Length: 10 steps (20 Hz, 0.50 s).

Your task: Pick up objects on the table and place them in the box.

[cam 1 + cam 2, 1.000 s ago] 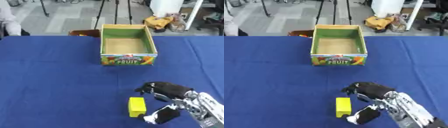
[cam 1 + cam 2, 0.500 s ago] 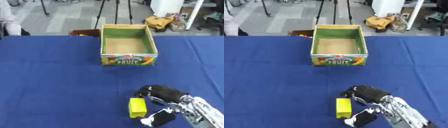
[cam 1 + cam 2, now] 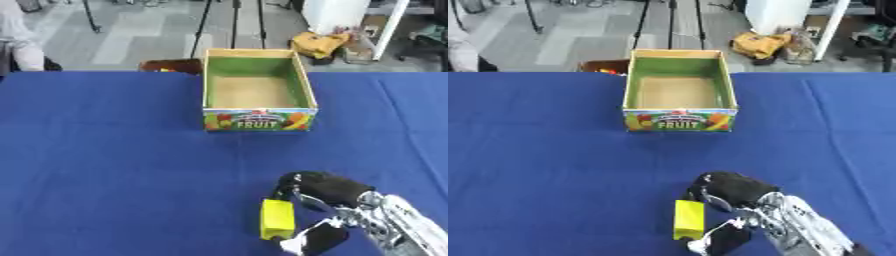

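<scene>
Right now the broad table under its deep blue cloth takes up nearly everything below me. Toward its far side, about the middle, stands the open cardboard box with green inner walls and a fruit picture on its front panel; its brown floor looks bare. Nearer the front edge, the robot's black and silver right hand comes in from the lower right corner. Its dark fingers curl over the far end of a small yellow rectangular block, and its thumb sits just by the block's near right corner, so the hand is closing round it. I cannot tell whether the block has left the cloth; it lies well apart from the box.
</scene>
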Each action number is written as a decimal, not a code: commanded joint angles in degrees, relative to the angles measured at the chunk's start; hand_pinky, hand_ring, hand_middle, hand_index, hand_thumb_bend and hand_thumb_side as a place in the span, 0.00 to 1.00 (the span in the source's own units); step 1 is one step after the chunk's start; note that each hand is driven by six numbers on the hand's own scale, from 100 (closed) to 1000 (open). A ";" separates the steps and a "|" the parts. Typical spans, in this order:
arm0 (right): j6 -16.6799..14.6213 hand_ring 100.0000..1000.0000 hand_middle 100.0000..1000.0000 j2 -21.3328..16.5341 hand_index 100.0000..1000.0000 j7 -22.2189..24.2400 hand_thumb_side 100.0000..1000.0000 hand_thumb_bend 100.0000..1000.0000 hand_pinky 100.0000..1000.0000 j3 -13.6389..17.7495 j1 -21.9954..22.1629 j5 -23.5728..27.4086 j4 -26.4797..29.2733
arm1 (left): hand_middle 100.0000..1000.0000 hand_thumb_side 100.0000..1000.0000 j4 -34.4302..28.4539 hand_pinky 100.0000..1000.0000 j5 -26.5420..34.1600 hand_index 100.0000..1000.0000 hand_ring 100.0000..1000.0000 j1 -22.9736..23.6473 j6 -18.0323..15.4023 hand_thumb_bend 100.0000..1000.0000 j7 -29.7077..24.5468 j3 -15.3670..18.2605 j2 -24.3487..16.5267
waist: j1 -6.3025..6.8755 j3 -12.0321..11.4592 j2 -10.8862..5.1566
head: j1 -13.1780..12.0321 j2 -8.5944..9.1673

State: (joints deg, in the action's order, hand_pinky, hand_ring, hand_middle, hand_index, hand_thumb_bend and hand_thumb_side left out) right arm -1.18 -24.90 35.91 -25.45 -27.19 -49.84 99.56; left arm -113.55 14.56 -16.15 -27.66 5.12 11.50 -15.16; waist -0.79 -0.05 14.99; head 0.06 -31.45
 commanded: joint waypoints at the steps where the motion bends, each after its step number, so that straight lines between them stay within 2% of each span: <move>1: 0.38 0.91 0.51 -0.26 0.78 -0.51 0.56 0.30 0.93 0.50 -0.56 0.87 0.19 | 0.89 1.00 -1.05 0.51 -0.13 0.94 0.78 -0.79 0.02 0.00 -0.18 -0.02 -0.61 | 0.08 -0.12 -0.67 | 0.07 0.83; 5: 0.92 0.89 0.48 -0.26 0.75 -1.04 0.54 0.24 0.92 0.60 -0.58 1.63 0.21 | 0.89 1.00 -1.05 0.51 -0.20 0.94 0.78 -0.79 0.04 0.00 -0.27 -0.03 -0.54 | 0.11 -0.18 -0.50 | 0.11 0.92; 10: 1.70 0.87 0.43 -0.32 0.70 -2.15 0.46 0.14 0.91 0.74 -0.60 2.25 0.25 | 0.89 1.00 -1.05 0.51 -0.31 0.94 0.78 -0.79 0.11 0.00 -0.35 -0.01 -0.44 | 0.15 -0.12 -0.31 | 0.24 0.93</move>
State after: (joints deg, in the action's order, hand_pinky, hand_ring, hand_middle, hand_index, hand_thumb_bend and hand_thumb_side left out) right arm 0.33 -24.85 34.20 -25.41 -27.20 -47.98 99.25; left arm -113.55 14.50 -16.17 -27.54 4.97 11.50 -15.14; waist -0.79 -0.13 15.47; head 0.11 -31.11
